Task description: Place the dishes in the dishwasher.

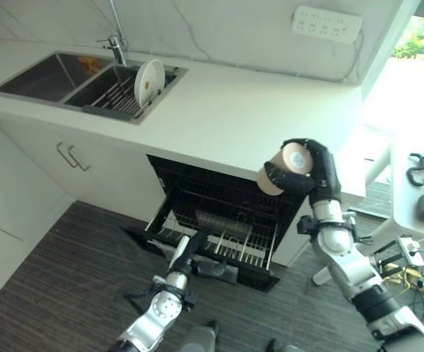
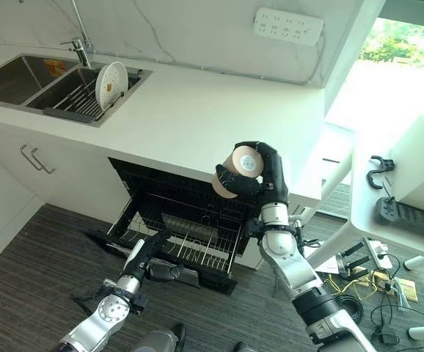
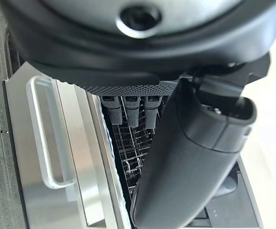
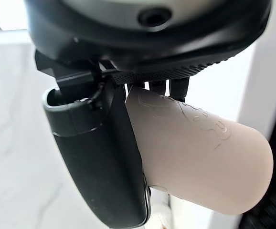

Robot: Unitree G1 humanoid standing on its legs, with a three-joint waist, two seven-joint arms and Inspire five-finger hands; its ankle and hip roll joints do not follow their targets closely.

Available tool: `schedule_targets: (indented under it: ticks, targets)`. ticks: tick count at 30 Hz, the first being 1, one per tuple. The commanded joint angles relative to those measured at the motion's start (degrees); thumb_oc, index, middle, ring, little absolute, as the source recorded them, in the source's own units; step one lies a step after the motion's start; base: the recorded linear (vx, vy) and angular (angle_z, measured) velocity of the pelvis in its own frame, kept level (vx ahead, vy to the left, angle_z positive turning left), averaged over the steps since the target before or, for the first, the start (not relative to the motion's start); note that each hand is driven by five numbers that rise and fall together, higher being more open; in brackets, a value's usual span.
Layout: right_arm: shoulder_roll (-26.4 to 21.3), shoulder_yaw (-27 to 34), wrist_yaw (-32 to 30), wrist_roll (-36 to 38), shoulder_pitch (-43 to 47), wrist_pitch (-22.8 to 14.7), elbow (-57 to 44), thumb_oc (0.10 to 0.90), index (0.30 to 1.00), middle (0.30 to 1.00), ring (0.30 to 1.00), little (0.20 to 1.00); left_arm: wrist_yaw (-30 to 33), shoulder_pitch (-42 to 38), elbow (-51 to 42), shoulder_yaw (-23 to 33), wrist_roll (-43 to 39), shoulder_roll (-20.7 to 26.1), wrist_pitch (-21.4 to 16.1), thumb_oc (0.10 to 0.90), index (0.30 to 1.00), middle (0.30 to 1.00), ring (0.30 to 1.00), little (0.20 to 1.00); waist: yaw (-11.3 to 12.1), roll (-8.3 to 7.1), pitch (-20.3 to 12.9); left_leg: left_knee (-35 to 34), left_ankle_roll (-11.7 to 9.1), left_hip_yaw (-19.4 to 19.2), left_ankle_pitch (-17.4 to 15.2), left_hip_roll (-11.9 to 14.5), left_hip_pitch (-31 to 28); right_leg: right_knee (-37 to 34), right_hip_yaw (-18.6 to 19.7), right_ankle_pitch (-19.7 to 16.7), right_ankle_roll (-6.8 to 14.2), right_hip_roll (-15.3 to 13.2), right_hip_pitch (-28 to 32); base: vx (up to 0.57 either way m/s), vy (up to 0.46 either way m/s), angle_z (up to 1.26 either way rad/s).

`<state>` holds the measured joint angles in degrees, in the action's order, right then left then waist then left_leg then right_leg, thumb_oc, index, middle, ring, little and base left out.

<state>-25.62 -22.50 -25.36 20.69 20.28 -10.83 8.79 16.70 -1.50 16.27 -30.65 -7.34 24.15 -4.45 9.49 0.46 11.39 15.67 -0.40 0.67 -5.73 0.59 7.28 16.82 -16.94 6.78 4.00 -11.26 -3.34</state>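
My right hand (image 1: pixel 319 174) is shut on a beige cup (image 1: pixel 288 166), held on its side in the air above the right part of the open dishwasher; the right wrist view shows the thumb (image 4: pixel 100 162) and fingers wrapped round the cup (image 4: pixel 200 162). The dishwasher's lower wire rack (image 1: pixel 227 229) is pulled out behind the upright drawer front. My left hand (image 1: pixel 187 255) is open, its fingers straight at the rack's front edge; the left wrist view shows its thumb (image 3: pixel 190 157) over the rack (image 3: pixel 131 152). A white plate (image 1: pixel 149 81) stands upright in the sink's drying rack.
A double sink (image 1: pixel 87 82) with a faucet (image 1: pixel 115 45) sits at the counter's (image 1: pixel 241 117) far left. Cabinet handles (image 1: pixel 72 157) lie below it. The drawer's bar handle (image 3: pixel 42 138) is beside my left hand. A white table (image 1: pixel 417 213) and floor clutter (image 1: pixel 410 271) stand at the right.
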Motion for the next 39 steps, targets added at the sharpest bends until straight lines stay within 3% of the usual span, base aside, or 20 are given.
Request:
schedule_targets:
  ticks: [1,5,10,21,25,34,39]
  targets:
    - [0.38,0.81,1.40,0.52,5.39,-5.98,-3.00,0.400,0.300,0.300,0.300,0.300,-0.03,0.79,-6.23,1.11,3.89,2.88,-4.74,0.800,0.900,0.900,0.900,0.900,1.11,-0.34,-3.11,1.52,-0.79,-2.25,-3.28,2.26,0.45,0.37,-1.79,1.29,2.84,-2.09,0.83,0.02,0.018,0.23]
    - [2.53,-1.42,2.20,-0.26,4.88,-6.19,-2.62,0.400,0.300,0.300,0.300,0.300,0.04,1.10,-6.35,1.85,5.75,3.80,-5.72,0.800,0.900,0.900,0.900,0.900,2.00,-0.27,-2.45,1.52,-0.77,-1.56,-2.91,1.98,1.29,0.37,-2.48,1.12,2.98,-2.46,0.61,0.00,0.022,0.15]
    - [4.22,-4.25,3.12,-2.67,4.38,-3.67,-3.10,0.400,0.300,0.300,0.300,0.300,0.92,0.91,-5.89,3.35,7.96,4.52,-7.10,0.800,0.900,0.900,0.900,0.900,2.62,-0.29,-2.22,1.52,-0.81,-0.85,-2.71,1.49,1.96,0.37,-2.69,1.03,3.17,-2.73,0.30,0.02,0.023,0.14]
    - [6.25,-7.29,-1.21,-10.16,4.24,-4.28,13.35,0.400,0.300,0.300,0.300,0.300,3.55,-0.18,-11.64,10.47,15.32,9.33,-12.48,0.800,0.900,0.900,0.900,0.900,5.10,0.49,0.44,1.52,-1.17,0.62,-1.56,1.26,4.98,0.37,-4.06,0.50,3.52,-3.56,-0.96,0.02,0.010,0.12]
    - [4.98,-5.30,-2.34,-6.54,8.63,-6.49,21.81,0.400,0.300,0.300,0.300,0.300,4.42,-2.85,-13.90,11.66,14.48,10.89,-14.41,0.800,0.900,0.900,0.900,0.900,5.76,1.14,3.17,1.52,-1.26,1.57,-0.72,0.87,8.32,0.37,-4.22,0.01,3.42,-3.62,-3.45,-0.12,-0.007,0.27]
    - [2.01,-1.65,-0.48,-3.17,20.78,-7.71,35.78,0.400,0.300,0.300,0.300,0.300,7.19,-10.02,-18.69,11.02,14.89,12.44,-15.53,0.800,0.900,0.900,0.900,0.900,6.98,2.29,8.91,1.52,-1.03,2.68,0.74,-0.75,14.89,0.37,-4.37,-1.56,4.10,-4.45,-9.00,-0.11,0.010,0.12]
    - [1.70,-0.68,0.47,-0.99,22.96,-8.83,39.13,0.400,0.300,0.300,0.300,0.300,8.74,-11.77,-19.98,10.68,14.99,12.74,-15.19,0.800,0.900,0.900,0.900,0.900,7.14,3.02,10.18,1.52,-0.88,2.62,0.93,-1.24,16.30,0.37,-4.46,-2.04,4.53,-5.09,-10.37,-0.06,0.026,0.06]
